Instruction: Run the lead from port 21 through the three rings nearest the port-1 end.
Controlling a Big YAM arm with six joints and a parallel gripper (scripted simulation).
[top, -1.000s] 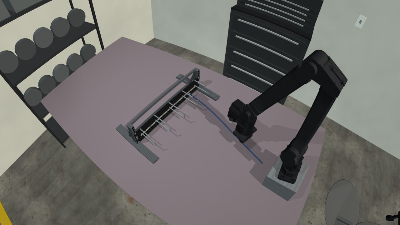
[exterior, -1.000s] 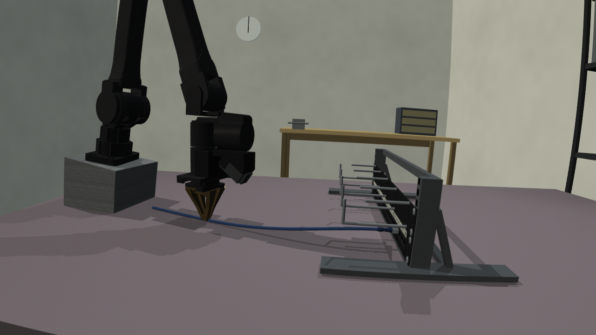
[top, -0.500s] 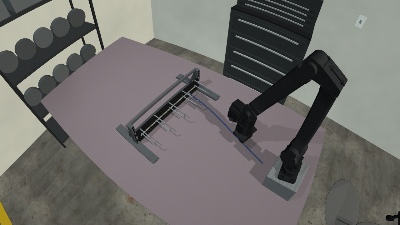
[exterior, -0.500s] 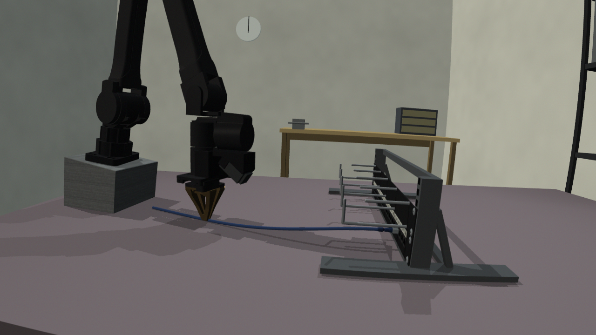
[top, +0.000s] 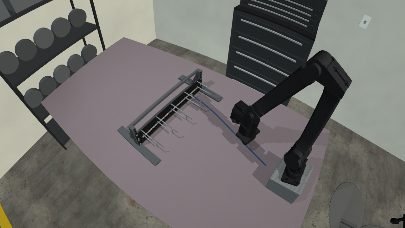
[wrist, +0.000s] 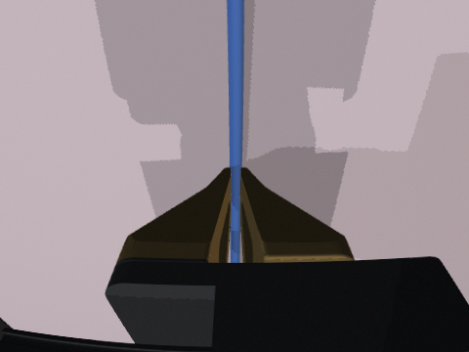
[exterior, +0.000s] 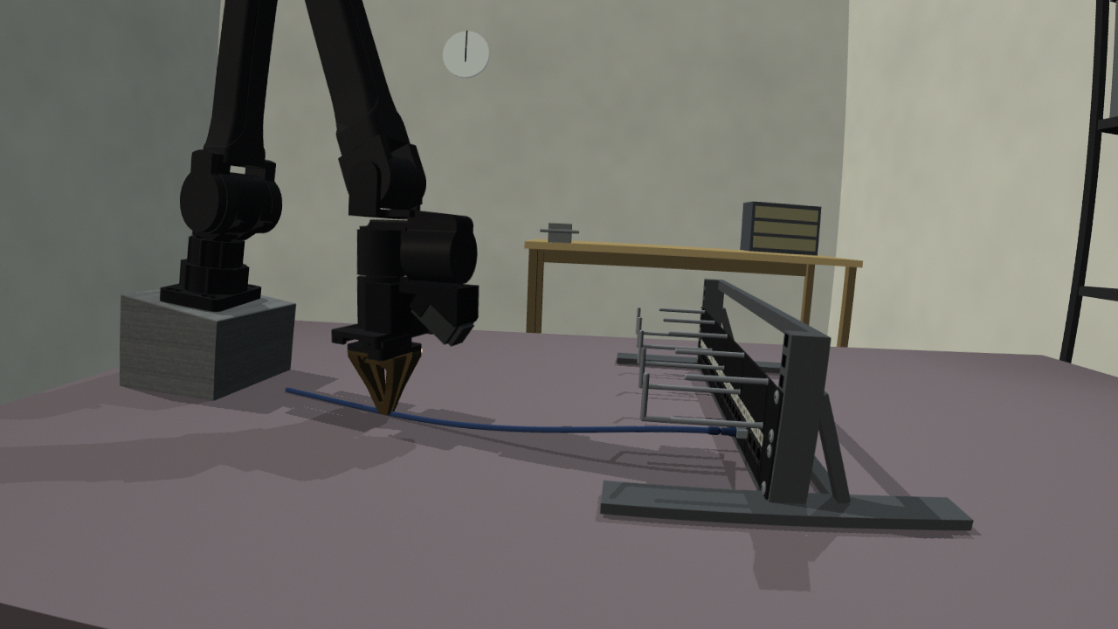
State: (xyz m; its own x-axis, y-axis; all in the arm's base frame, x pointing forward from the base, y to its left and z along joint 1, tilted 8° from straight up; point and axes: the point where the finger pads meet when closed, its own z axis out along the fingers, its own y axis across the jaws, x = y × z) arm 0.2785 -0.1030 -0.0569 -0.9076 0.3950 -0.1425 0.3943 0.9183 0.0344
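One arm, jaws (exterior: 384,408) clenched on the blue lead (exterior: 547,427), pointing straight down with the tips right at the counter (exterior: 469,547). Grip point is partway along the lead, nearer its free end; wrist view shows the lead (wrist: 234,59) running straight out between the two brown fingers. Free end lies on the counter just short of the arm's grey base block (top: 289,181). Other end is plugged into the patch panel (top: 170,111) near the rack's (exterior: 790,406) far end from the top view. From there the lead sags across the counter toward the jaws, outside every cable manager ring (top: 165,126). Rack stands upright on the counter, well apart from the jaws
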